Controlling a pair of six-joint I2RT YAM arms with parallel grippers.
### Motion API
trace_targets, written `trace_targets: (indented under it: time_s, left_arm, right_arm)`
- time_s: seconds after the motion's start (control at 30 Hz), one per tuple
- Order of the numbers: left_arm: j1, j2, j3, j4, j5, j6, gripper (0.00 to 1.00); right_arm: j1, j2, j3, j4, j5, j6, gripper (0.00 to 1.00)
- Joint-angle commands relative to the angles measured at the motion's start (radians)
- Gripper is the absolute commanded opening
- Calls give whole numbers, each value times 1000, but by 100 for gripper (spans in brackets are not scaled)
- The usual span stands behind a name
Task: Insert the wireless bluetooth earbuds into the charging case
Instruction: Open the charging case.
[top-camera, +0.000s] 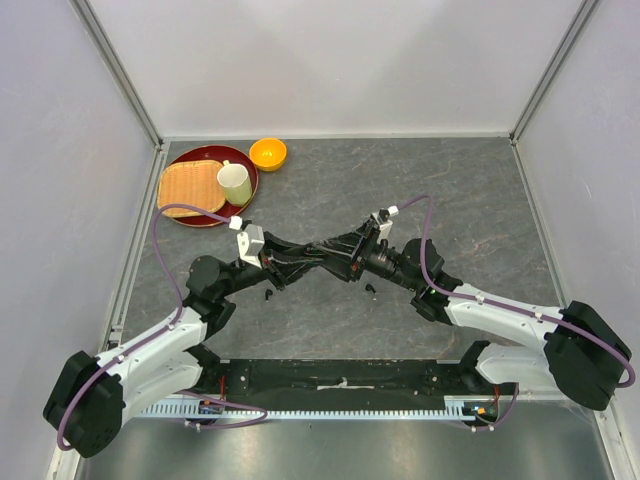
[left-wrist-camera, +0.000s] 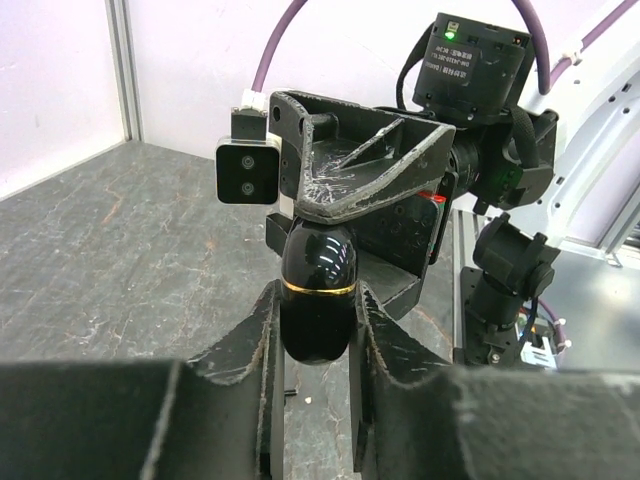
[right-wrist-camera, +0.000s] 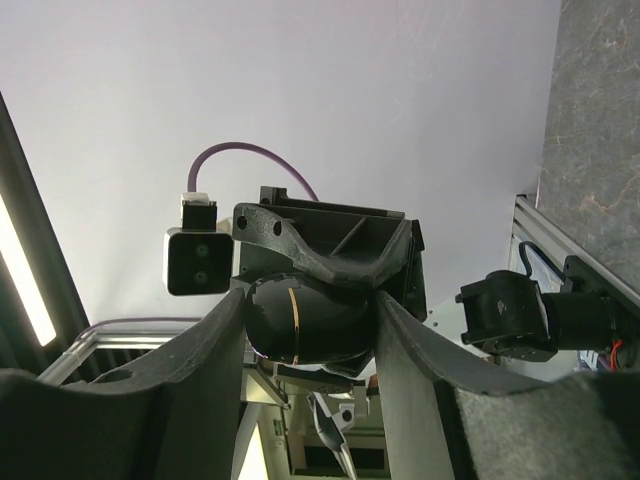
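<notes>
A glossy black pebble-shaped charging case with a gold band is held in the air over the middle of the table. It looks closed. My left gripper is shut on its lower part. My right gripper is shut on the same case from the opposite side. In the top view the two grippers meet tip to tip, left and right. Two tiny dark bits, maybe black earbuds, lie on the table below at the left and at the right. No white earbuds show.
A red round tray at the back left holds a woven mat and a pale cup. An orange bowl stands beside it. White walls close the table on three sides.
</notes>
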Motion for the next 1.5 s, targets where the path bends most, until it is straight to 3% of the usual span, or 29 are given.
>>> trace_targets:
  time_s: [0.0,0.1,0.3,0.37,0.4,0.47,0.5,0.57,0.63,0.77,0.93,1.1,1.47]
  left_arm:
    - [2,5,6,36,-20,-10,15]
    - [2,4,-6,53,-34,-18,2]
    - [1,-10,-28,87,-51,-26,2]
    - [2,-19,-32,89,-55,-26,2]
    - [2,-23,-32,90,-57,-24,2]
    - [2,-26,-36,90,-60,-24,2]
    - [2,-26,-37,90,-62,-26,2]
    - [2,-32,-42,92,-66,-27,2]
    - [2,-36,-45,89,-72,-30,2]
    - [2,-41,-52,83,-82,-35,2]
    - [2,-46,-60,101,-92,-55,2]
    - [2,-41,-69,176,-105,-107,2]
    - [1,2,-74,282,-68,-191,2]
  right_arm:
    - [12,-16,-3,62,-27,22,0]
    - [12,-16,-7,60,-27,20,3]
    - [12,-34,-6,8,-24,-15,16]
    - [10,-45,-1,-21,-19,-33,29]
    - [12,-48,0,-30,-12,-39,41]
    - [10,-65,8,-70,-1,-64,51]
    - [10,-73,13,-84,10,-75,63]
    - [9,-99,22,-139,24,-119,76]
    - [5,-137,46,-228,53,-198,81]
    - [4,-217,121,-466,146,-355,88]
    - [4,-280,213,-673,220,-518,89]
    - [5,-256,309,-826,196,-694,87]
    - [41,-174,399,-886,143,-802,82]
